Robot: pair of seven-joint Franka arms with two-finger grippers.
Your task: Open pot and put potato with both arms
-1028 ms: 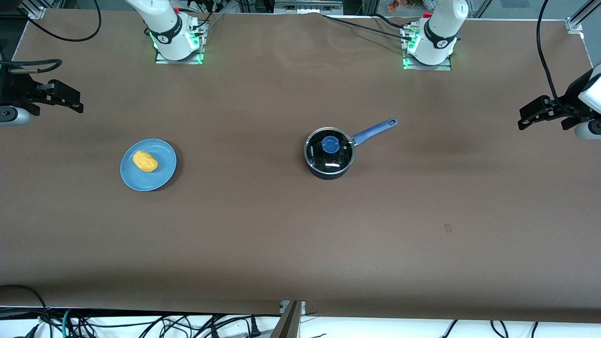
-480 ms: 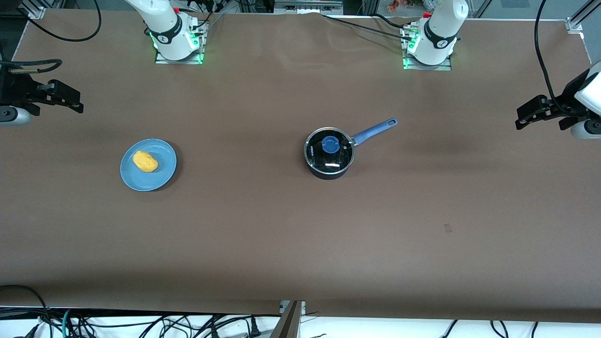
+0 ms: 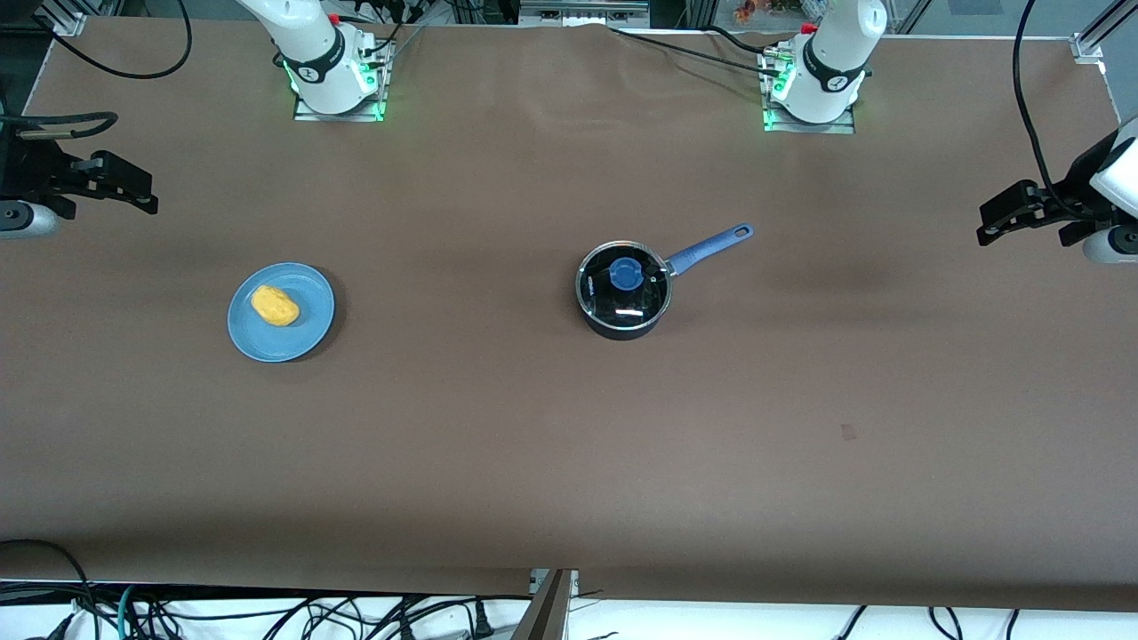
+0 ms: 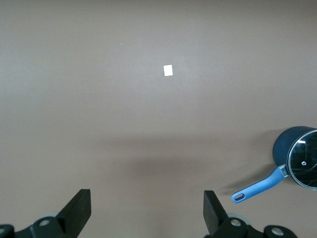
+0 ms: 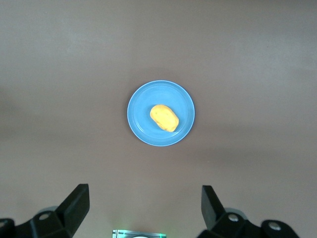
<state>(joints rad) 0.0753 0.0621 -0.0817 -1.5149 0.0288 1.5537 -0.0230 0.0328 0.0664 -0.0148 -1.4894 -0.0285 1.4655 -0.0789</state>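
Observation:
The black pot (image 3: 622,329) stands mid-table with its glass lid (image 3: 642,298) on, the blue knob (image 3: 625,274) on top and the blue handle (image 3: 711,247) pointing toward the left arm's end. The yellow potato (image 3: 275,305) lies on a blue plate (image 3: 309,331) toward the right arm's end. My left gripper (image 3: 1000,218) is open and empty, up in the air over the table's end, far from the pot. My right gripper (image 3: 133,188) is open and empty over the other end. The left wrist view shows the pot (image 4: 285,147) and the left gripper (image 4: 147,210). The right wrist view shows the potato (image 5: 164,117) and the right gripper (image 5: 145,208).
A small white square (image 4: 168,70) lies on the brown table cover, and a faint mark (image 3: 847,432) shows nearer the front camera than the pot. The arm bases (image 3: 333,84) stand along the table's back edge. Cables hang off the front edge.
The left gripper has shifted very slightly over its end of the table. The right arm, the pot and the potato have not moved.

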